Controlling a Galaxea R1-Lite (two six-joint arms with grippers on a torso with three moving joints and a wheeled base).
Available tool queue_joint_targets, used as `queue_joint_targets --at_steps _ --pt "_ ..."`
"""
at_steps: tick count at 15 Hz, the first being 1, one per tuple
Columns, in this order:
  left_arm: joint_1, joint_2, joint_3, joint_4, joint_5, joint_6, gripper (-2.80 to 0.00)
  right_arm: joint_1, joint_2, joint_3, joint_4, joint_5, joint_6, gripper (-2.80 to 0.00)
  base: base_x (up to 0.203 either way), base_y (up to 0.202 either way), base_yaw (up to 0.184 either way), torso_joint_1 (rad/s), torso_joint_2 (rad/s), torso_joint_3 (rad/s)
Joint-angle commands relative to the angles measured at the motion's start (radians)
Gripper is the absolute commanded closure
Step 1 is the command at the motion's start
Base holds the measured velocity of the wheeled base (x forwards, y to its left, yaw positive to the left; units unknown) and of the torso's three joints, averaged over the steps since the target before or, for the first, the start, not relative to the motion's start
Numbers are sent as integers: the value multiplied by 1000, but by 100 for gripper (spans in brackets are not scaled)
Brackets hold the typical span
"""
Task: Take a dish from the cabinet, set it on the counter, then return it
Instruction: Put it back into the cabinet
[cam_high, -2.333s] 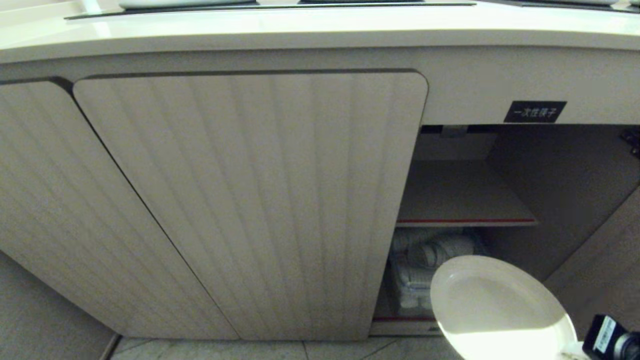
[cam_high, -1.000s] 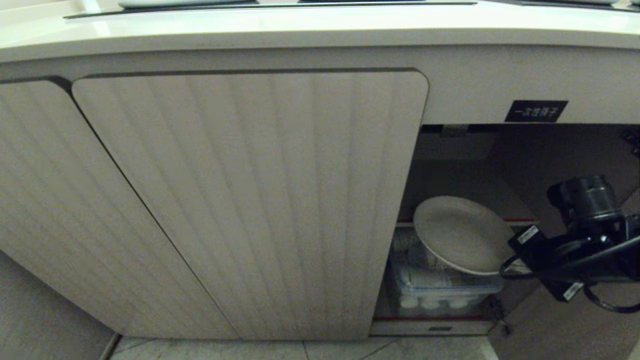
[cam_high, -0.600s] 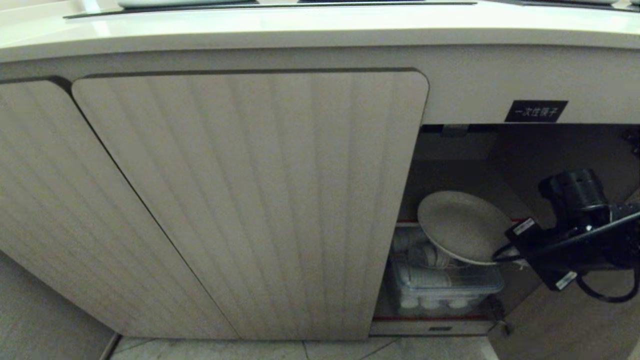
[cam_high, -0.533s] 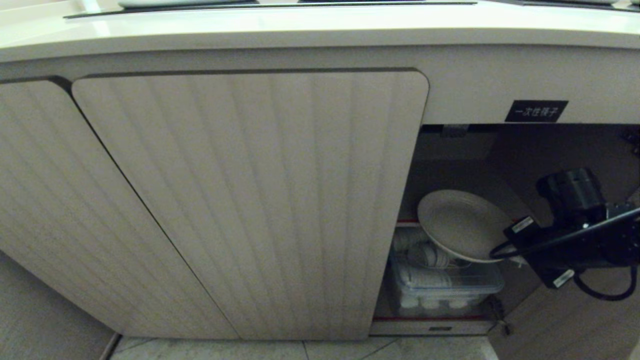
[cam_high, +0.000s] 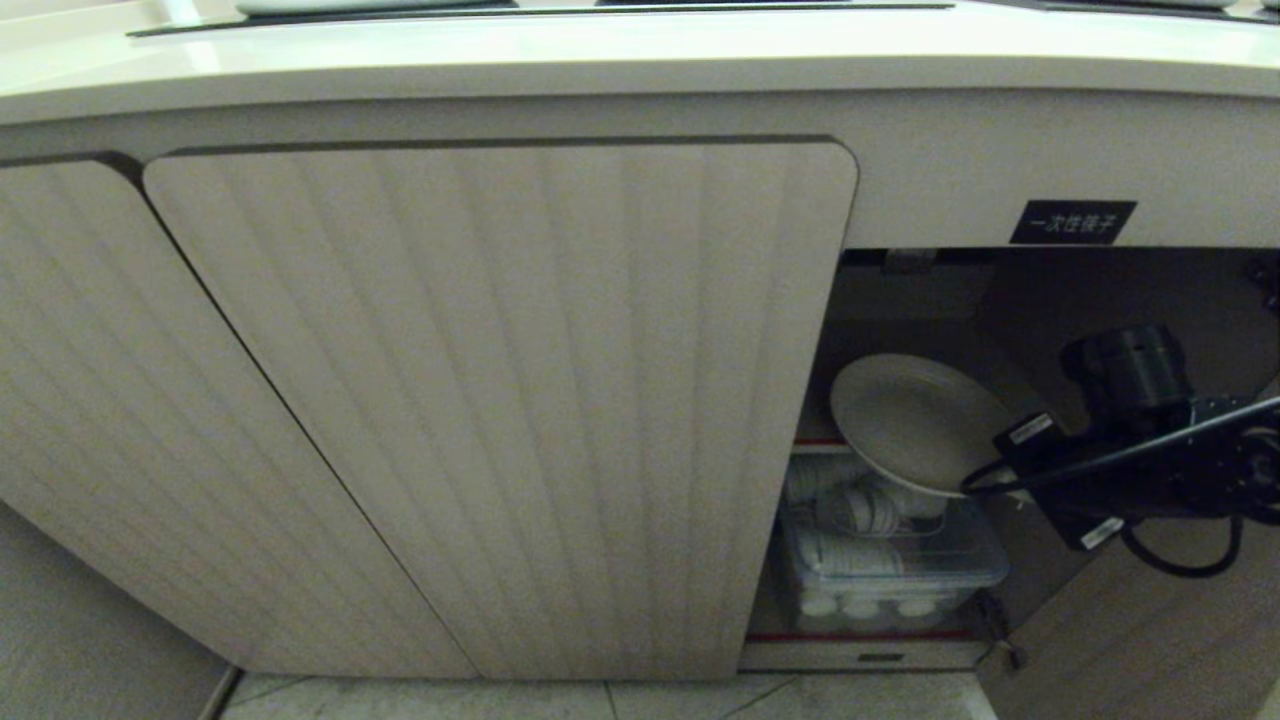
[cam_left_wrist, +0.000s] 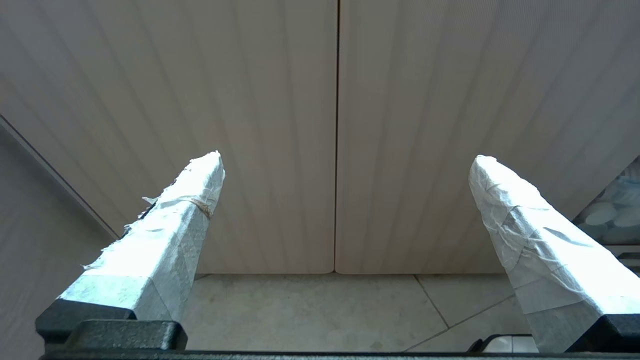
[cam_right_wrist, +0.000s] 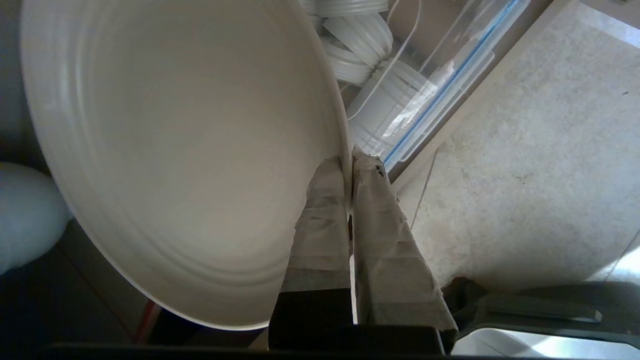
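The right gripper (cam_right_wrist: 350, 165) is clamping the rim of the dish (cam_high: 915, 420), with its two taped fingers (cam_right_wrist: 320, 225) pressed together on the plate's edge. In the head view the dish is sitting at the right of the frame, inside the open compartment of the cabinet (cam_high: 500, 400), tilted, with its far edge over the inner shelf (cam_high: 815, 443) and its near edge in the gripper. I cannot tell if it is already touching the shelf. Below it, in the lower right of the frame, a clear plastic box (cam_high: 890, 575) with white items is standing on the cabinet floor.

The left gripper (cam_left_wrist: 345, 165) is hanging with its fingers wide apart and holding nothing, facing the closed ribbed doors (cam_left_wrist: 425, 125) and the tiled floor (cam_left_wrist: 310, 310).

The counter (cam_high: 600, 50) is running along the top of the head view, and no cream dish is lying on the part that is showing. Judging from this, the task is probably in its last part: the dish is being returned to the cabinet. What is remaining is to lay it flat on the shelf, to let it go and to pull the arm out
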Motion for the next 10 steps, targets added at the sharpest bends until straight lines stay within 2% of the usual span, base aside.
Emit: queue_joint_targets --at_steps 1,5,10 --pt "0 0 0 0 0 0 -280 0 19 0 -8 -1 8 0 0 0 0 0 0 0" --pt "0 0 0 0 0 0 -280 0 56 -4 -96 -4 13 0 0 0 0 0 0 0" --pt "0 0 0 0 1 0 -280 0 106 -63 -103 -31 14 0 0 0 0 0 0 0"
